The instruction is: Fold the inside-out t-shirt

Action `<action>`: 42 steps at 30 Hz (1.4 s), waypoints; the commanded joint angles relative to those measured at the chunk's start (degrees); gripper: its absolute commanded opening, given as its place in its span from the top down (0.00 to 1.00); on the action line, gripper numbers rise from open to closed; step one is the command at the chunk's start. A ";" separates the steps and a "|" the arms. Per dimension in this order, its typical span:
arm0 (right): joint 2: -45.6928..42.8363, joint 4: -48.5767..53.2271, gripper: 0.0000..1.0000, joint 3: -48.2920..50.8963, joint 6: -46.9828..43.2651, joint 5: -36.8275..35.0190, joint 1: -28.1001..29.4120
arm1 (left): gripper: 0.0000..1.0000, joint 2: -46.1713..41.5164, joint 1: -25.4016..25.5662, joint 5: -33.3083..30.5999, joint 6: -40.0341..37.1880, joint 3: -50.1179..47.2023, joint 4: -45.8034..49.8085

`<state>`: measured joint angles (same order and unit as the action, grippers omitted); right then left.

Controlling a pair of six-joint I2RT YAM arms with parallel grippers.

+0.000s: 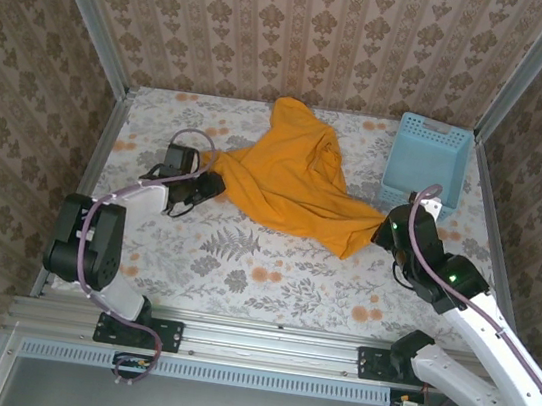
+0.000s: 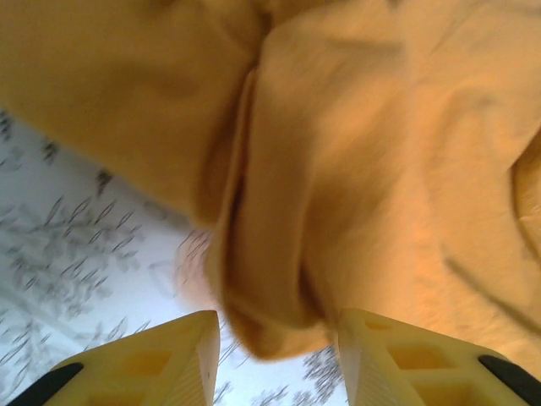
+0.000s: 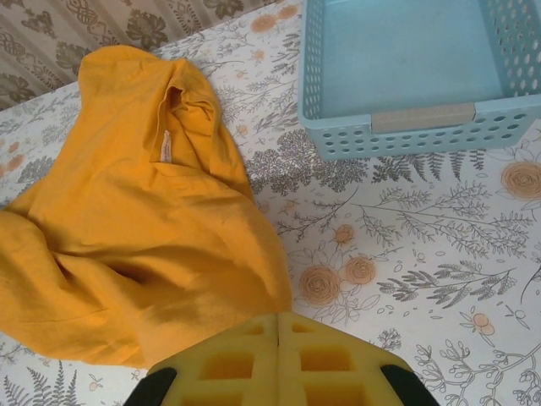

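Note:
The inside-out t-shirt (image 1: pixel 294 181) lies bunched and wrinkled in the middle of the table, orange-yellow, stretched between both arms. At its left corner is my left gripper (image 1: pixel 211 187). In the left wrist view that gripper (image 2: pixel 277 321) is open, and a hanging fold of the t-shirt (image 2: pixel 355 152) sits between the yellow fingertips (image 2: pixel 190 338), brushing the right one. My right gripper (image 1: pixel 385 229) holds the shirt's lower right corner. Seen from the right wrist, this gripper (image 3: pixel 279 317) is shut, with the t-shirt (image 3: pixel 144 245) running into its tips.
A light blue lattice basket (image 1: pixel 435 128) stands at the back right, just beyond my right gripper; its near wall (image 3: pixel 397 139) is close in the right wrist view. Patterned walls enclose the floral table (image 1: pixel 271 274) on three sides.

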<state>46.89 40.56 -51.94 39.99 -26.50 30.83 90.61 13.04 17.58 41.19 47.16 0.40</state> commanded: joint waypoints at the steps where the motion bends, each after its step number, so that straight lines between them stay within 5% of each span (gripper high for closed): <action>1: -0.41 -0.09 1.00 -0.25 -0.52 0.54 -0.51 | 0.62 3.18 -1.07 3.42 3.11 -1.77 -6.55; 6: -0.40 0.35 1.00 -0.35 -0.70 0.48 -0.93 | 0.69 4.24 -1.41 4.53 4.34 -2.24 -7.85; 16: -0.41 -0.21 1.00 0.59 -0.35 1.43 -1.63 | 0.64 -4.53 -2.28 -3.18 8.98 -11.51 -8.48; 21: -0.88 0.22 1.00 0.53 -0.35 1.45 -1.74 | 0.72 -0.47 -2.84 1.20 9.96 -11.12 -13.93; 42: -0.49 -0.69 1.00 2.33 0.27 2.33 -2.09 | 0.66 3.34 -0.49 3.72 9.20 -9.58 -20.48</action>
<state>46.50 40.53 -50.76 40.25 -24.77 29.12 94.24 11.68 20.69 50.02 36.10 -18.65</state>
